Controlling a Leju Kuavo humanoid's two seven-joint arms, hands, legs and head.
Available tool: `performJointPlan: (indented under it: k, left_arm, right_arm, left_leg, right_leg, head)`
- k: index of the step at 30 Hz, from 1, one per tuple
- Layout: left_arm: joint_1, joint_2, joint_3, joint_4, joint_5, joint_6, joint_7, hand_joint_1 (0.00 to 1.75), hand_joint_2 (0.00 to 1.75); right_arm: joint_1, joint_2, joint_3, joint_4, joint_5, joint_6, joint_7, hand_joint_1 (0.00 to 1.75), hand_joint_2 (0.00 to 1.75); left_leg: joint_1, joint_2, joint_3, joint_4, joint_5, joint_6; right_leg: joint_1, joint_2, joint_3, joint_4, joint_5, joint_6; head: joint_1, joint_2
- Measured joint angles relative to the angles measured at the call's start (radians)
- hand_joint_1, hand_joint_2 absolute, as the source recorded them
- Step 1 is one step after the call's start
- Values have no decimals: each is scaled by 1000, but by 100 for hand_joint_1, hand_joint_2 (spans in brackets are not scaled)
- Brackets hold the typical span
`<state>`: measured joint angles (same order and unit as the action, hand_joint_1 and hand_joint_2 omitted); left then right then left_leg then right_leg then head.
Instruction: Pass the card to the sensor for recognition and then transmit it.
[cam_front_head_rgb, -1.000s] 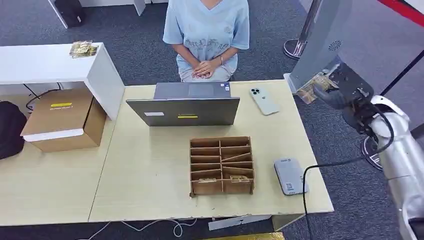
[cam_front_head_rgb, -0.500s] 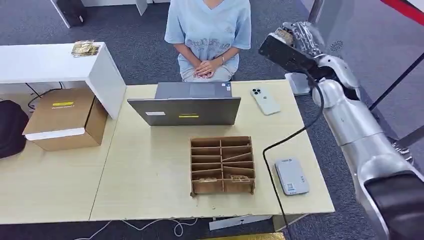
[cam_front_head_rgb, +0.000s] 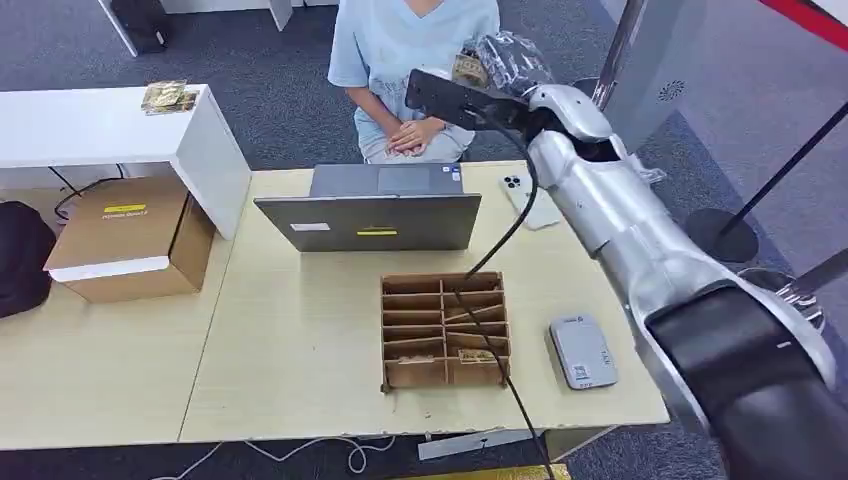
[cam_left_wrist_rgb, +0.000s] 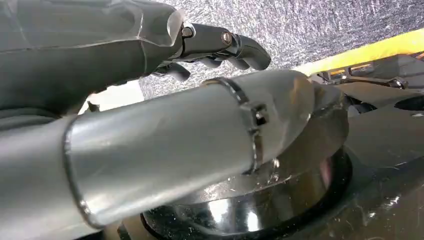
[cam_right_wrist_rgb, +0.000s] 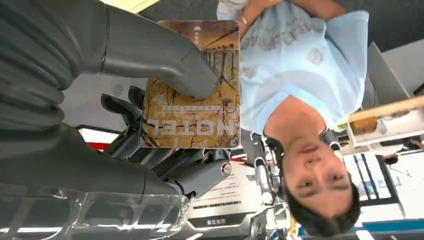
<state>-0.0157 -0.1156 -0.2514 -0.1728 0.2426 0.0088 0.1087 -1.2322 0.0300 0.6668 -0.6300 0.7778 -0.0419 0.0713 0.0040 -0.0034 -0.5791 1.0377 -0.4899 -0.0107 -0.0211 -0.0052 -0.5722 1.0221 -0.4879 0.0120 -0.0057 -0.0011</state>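
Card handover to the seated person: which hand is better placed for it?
The right. The right hand already holds the card, raised over the laptop toward the person. The left hand hangs down by the robot's body, holding nothing.

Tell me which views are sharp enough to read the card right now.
Right wrist view: card sharp, its print legible though upside down, thumb covering part. Head view: card small beside the glaring clear cover of the right hand. Left wrist view: reflections on metal.
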Motion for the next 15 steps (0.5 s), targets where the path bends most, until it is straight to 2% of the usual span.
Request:
performJointPlan:
  k: [7, 15]
  left_arm:
    - [-3, 0, -4, 0, 0, 0, 12, 0, 0]
    - [-4, -1, -6, 0, 0, 0, 14, 0, 0]
  right_arm:
    - [-28, 71, 31, 111, 63, -8, 52, 175, 175]
    - [-49, 105, 55, 184, 96, 27, 11, 175, 175]
  left_leg:
    - [0, -1, 0, 0, 0, 0]
    - [0, -1, 0, 0, 0, 0]
  right_leg:
    - [0, -1, 0, 0, 0, 0]
    - [0, -1, 0, 0, 0, 0]
  head:
    - [0, 0]
    - [0, 0]
